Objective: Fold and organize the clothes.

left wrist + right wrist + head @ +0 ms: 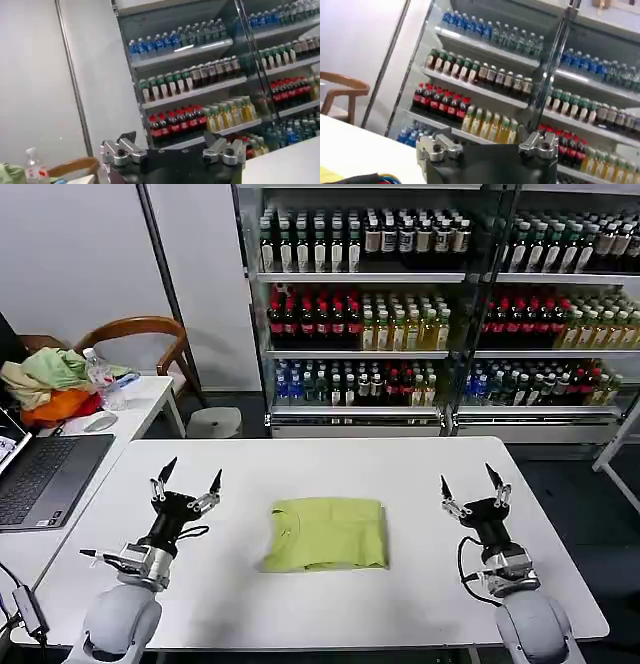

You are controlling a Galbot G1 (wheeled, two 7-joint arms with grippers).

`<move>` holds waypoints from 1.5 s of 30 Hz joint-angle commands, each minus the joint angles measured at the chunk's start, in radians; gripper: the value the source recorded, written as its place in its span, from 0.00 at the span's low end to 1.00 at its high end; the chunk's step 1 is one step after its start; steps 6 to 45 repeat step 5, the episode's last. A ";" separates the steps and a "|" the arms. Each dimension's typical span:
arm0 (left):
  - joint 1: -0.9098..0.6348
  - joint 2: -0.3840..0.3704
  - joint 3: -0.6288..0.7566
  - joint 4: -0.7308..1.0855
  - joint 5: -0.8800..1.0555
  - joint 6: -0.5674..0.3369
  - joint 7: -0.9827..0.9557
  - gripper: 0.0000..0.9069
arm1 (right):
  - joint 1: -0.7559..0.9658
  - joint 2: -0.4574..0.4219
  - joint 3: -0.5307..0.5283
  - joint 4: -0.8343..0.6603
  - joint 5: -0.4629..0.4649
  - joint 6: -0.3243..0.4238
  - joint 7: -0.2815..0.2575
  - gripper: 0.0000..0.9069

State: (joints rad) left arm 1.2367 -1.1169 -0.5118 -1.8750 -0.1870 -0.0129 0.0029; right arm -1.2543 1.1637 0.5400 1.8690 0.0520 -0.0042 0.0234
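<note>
T-shirt (326,533) is lying folded into a rough rectangle mid-table (400,474) — sitting between the two claws, touching neither. Left claw (186,477) is hovering to its left, fingers spread and pointing up, gripping nothing. Right claw (469,483) is mirroring that on the right side — also spread, holding nothing.

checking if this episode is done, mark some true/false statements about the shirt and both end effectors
1. The lime T-shirt lies folded on the white table. True.
2. The left end effector is shut on the T-shirt. False: it is open, raised and apart from it.
3. The right end effector is open, fingers pointing up. True.
4. The T-shirt hangs over the table's edge. False: it lies between the two end effectors, well inside the edges.
</note>
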 commanded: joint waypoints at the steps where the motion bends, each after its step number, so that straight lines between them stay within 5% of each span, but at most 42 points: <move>1: 0.040 -0.010 -0.042 -0.034 0.017 -0.013 0.013 1.00 | 0.000 -0.006 -0.011 -0.008 -0.072 0.048 -0.011 1.00; 45: 0.076 -0.001 -0.042 -0.055 0.017 0.013 -0.011 1.00 | 0.009 -0.007 -0.023 -0.007 -0.063 0.047 0.004 1.00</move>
